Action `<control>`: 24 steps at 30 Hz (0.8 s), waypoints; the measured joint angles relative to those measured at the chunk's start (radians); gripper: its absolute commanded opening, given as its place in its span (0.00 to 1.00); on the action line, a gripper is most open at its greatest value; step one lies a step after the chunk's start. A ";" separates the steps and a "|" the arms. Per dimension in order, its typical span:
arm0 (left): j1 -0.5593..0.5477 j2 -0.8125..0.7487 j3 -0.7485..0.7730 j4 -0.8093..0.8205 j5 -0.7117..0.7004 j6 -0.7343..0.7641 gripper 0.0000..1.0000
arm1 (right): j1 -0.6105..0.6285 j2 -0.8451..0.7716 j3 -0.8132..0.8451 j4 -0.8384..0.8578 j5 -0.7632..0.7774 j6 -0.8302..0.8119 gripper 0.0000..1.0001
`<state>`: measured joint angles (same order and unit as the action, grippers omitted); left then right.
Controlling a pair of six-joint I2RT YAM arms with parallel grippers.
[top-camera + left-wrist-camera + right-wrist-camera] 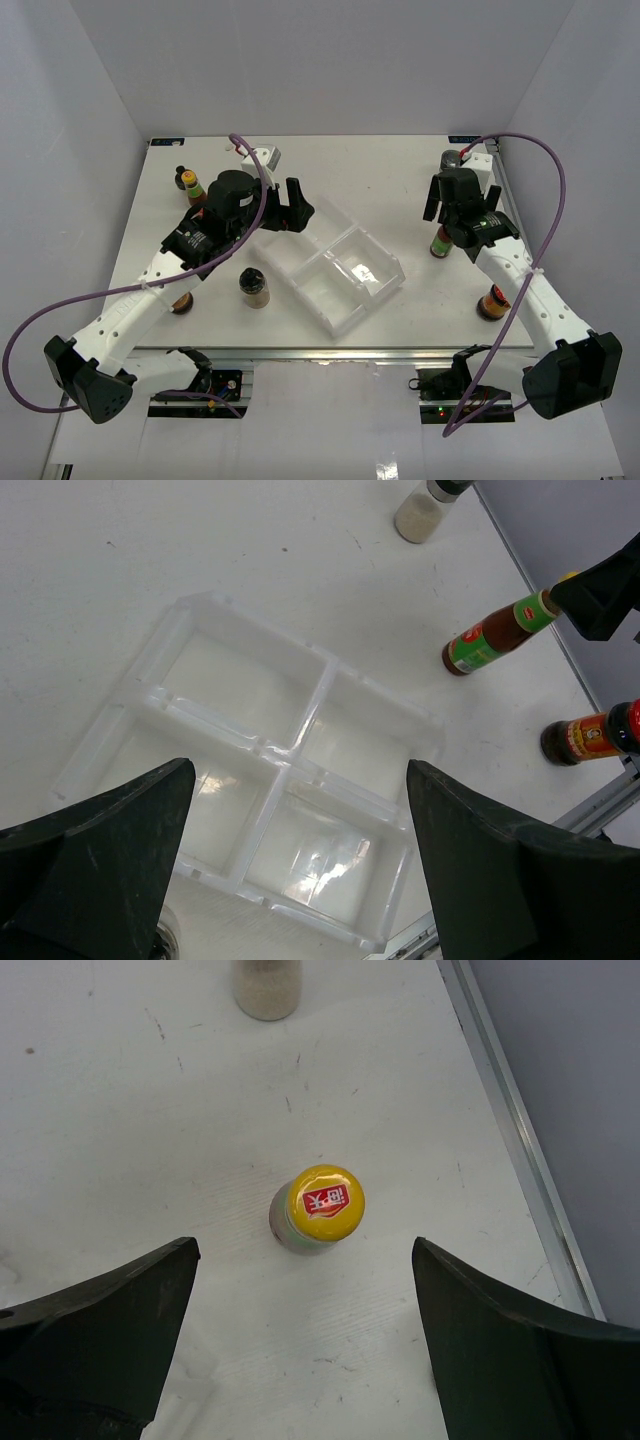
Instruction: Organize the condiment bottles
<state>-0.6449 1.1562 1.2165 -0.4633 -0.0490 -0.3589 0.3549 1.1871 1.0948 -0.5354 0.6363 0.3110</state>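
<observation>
Sauce bottle (318, 1208) stands upright, its yellow cap marked red.

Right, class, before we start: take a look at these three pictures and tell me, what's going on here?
Two robot arms are working among sauce bottles on a table. The right gripper hangs open above an upright yellow-capped bottle, which sits between its fingers but is not gripped. The left gripper, also open and empty, hovers over the clear tray, whose four compartments are all empty. Other containers, such as a red-lidded jar, stand outside the tray, so nothing is sorted yet.
</observation>
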 measured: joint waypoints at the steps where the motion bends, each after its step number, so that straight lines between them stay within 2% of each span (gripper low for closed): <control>1: 0.000 0.000 0.000 0.000 0.000 0.001 0.98 | -0.006 0.003 -0.002 0.012 0.003 0.003 0.90; 24: 0.000 0.032 -0.023 0.000 -0.023 0.034 0.98 | -0.113 0.050 -0.183 0.299 -0.045 0.044 0.76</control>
<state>-0.6449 1.1877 1.1938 -0.4629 -0.0722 -0.3249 0.2423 1.2367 0.9122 -0.2369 0.5913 0.3555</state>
